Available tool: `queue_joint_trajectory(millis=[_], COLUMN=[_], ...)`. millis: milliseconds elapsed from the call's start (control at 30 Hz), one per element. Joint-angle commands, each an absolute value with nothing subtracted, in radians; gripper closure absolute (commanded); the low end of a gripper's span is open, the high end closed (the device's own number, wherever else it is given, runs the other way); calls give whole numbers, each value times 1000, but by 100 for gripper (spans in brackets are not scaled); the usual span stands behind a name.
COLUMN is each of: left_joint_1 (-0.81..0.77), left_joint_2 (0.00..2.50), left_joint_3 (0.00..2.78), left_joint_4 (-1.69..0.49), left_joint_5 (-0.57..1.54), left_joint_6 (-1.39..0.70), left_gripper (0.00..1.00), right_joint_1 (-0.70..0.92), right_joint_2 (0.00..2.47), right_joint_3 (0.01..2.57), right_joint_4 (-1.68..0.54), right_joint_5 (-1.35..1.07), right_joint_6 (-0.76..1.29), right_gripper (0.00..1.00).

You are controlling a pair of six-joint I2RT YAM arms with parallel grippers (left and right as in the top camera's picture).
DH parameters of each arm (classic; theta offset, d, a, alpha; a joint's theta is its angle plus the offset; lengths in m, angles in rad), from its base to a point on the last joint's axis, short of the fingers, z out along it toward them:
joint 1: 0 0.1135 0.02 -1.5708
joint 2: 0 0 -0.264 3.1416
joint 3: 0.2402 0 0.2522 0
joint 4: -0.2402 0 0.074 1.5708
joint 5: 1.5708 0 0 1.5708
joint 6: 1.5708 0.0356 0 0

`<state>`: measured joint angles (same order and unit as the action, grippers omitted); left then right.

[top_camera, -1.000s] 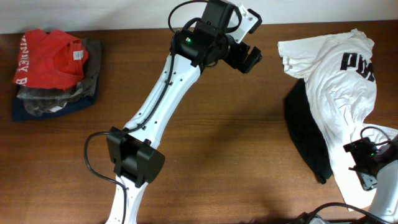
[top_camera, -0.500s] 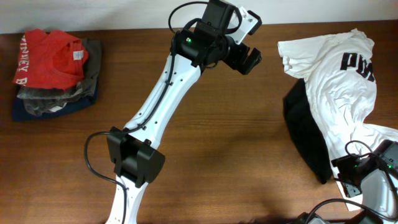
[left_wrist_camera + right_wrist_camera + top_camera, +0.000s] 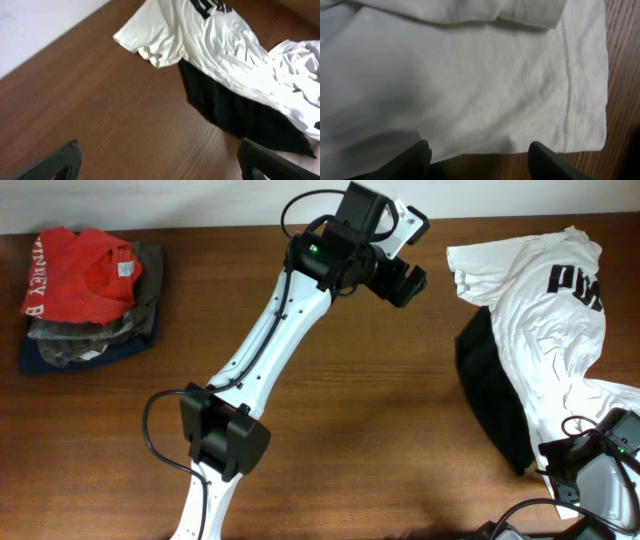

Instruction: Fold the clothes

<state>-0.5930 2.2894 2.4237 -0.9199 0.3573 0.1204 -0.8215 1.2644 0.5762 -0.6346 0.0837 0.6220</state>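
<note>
Since the earlier overhead frame, the right gripper (image 3: pixel 480 156) has slid along the white T-shirt (image 3: pixel 545 320) toward the near edge of the table (image 3: pixel 380 430), and the left arm (image 3: pixel 280 330) has swung slightly rightward. Its fingers (image 3: pixel 415 162) stand apart over the shirt's lower part, just beside the stitched hem (image 3: pixel 567 85). Cloth lies flat between them and no pinch shows. Left gripper (image 3: pixel 160 162): spread wide over bare wood, well apart from the clothes. The T-shirt lies crumpled at the table's right side, lettering up, overlapping the black garment (image 3: pixel 490 405).

Risk, as judged: closing here may catch only one layer, or a pull may drag the black garment along, because the two overlap.

Limits of view: the lettering is cut off by the shirt's fold. The right arm hides the shirt's near corner from above. No logo can be made out on the black garment.
</note>
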Motion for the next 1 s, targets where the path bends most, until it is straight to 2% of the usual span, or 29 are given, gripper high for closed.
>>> queue_joint_trajectory(millis=[0,567,667,800,867,967], left_joint_1=[-598,-598,-598,-598,-598,-598], left_joint_2=[2324,2325,2325,2325,2325,2325], left_joint_3=[2424,2424,2424,2424,2424,2424], left_joint_4=[-924,-923,-923,-926,-929,-929], left_joint_5=[350,332,332,332,332,331], left_joint_6=[137,137,137,137,137,137], left_gripper=[1,1,1,1,1,1], right_joint_1=[-827,-827,-827,-827,-827,-827], right_joint_2=[1265,1301,1332,1394,1425,1449], right_joint_3=[564,495,495,495,495,496], right_joint_4=[-621,-532,-520,-492,-478,-455], right_joint_5=[125,125,124,101,91,70], right_joint_6=[645,645,644,640,627,581], right_gripper=[33,34,59,73,96,96])
